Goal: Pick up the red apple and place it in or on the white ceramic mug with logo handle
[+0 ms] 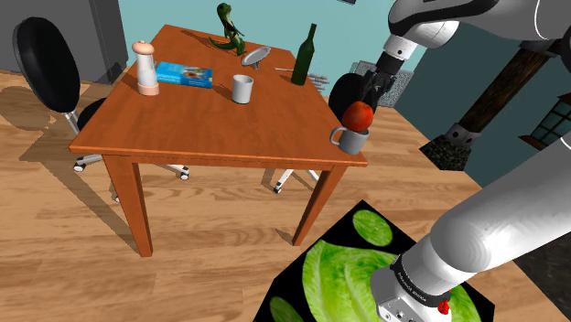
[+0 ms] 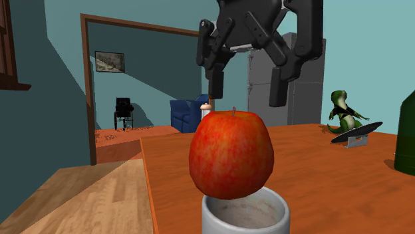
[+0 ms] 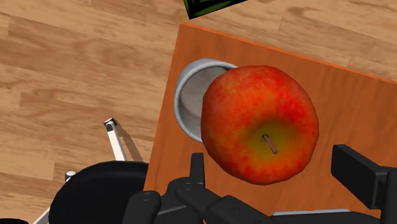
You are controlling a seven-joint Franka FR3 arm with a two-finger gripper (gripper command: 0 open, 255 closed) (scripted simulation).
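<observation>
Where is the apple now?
The apple sits on the mug at the table's near right corner in the shoulder view, just below the open fingers.

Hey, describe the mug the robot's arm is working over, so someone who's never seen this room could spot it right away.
Find the wooden table. At its corner nearest the robot's stand, under the open gripper, stands a grey-white mug. Unlike the other mug near the table's middle, it has a red apple sitting on top.

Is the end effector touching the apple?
Apart. In the second exterior view, the open end effector hangs above the apple, background showing between.
</observation>
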